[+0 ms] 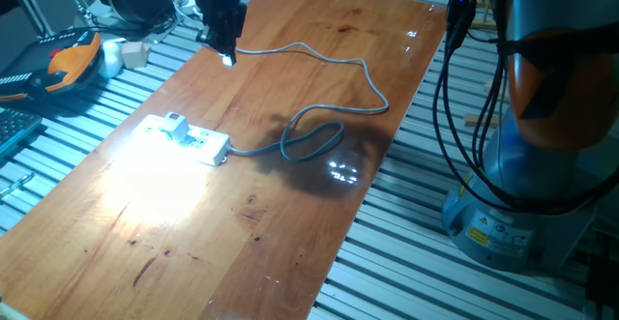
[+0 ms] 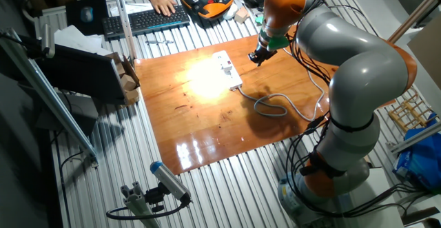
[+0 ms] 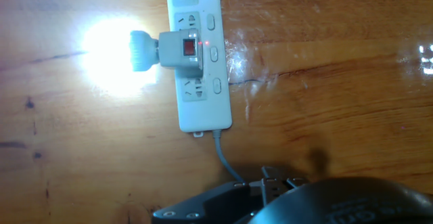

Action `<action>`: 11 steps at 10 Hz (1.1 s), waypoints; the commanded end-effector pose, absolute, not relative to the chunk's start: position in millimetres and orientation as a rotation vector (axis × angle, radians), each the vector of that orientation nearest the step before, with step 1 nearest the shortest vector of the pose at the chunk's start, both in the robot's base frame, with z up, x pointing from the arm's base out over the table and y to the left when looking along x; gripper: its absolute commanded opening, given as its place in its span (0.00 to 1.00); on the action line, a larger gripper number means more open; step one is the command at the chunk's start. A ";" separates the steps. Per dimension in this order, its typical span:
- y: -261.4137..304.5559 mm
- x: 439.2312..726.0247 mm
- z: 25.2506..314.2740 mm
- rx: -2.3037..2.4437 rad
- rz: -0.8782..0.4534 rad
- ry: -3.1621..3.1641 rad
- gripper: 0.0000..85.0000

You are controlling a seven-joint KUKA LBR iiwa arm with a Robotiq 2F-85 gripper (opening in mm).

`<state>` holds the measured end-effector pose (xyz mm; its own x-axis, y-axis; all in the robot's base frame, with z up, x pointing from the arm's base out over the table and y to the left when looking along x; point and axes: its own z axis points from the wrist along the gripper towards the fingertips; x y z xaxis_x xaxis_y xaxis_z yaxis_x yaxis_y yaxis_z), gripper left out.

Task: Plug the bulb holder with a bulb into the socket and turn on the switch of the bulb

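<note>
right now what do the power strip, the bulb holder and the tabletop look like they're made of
The socket: looks like smooth white moulded plastic, with a grey, probably rubbery cable.
The bulb holder: matte white plastic body and red switch; its bulb is lost in glare.
The table: wood or wood veneer, with visible grain and a glossy finish mirroring lights.

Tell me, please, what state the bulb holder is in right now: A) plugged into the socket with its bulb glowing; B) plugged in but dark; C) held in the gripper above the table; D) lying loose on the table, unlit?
A: the bulb holder sits on the socket, and its bulb throws bright glare over the wood.
</note>
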<state>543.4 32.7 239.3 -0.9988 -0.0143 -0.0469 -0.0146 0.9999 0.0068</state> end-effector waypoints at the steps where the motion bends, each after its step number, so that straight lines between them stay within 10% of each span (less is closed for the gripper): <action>1: 32.1 542.8 238.7 -0.022 0.007 3.092 0.00; 11: 29.7 542.6 226.3 -0.007 0.038 3.083 0.00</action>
<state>542.6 29.7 226.3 -0.9983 -0.0038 -0.0586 -0.0052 0.9997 0.0244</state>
